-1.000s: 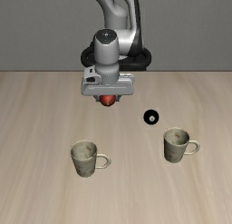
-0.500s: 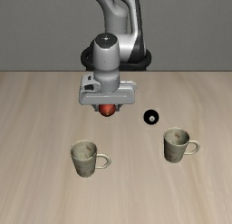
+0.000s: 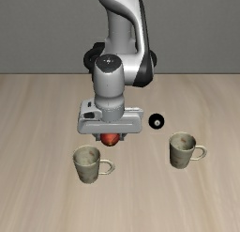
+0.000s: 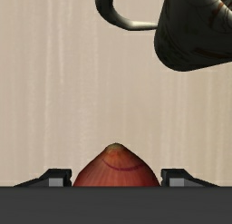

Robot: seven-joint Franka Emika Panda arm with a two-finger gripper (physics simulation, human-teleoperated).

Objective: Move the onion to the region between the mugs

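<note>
Gripping the onion (image 3: 111, 140) tight, your gripper (image 3: 111, 137) hangs mid-frame: transport step. Next, shift toward the exterior view's right, midway between mug (image 3: 89, 164) and other mug (image 3: 185, 149), then release.

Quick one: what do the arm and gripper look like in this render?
Arm: glossy light-grey rounded links with black joint sections. Gripper: boxy grey hand under a rounded grey wrist housing, with small grey fingertips. No cables or markings visible.
</note>
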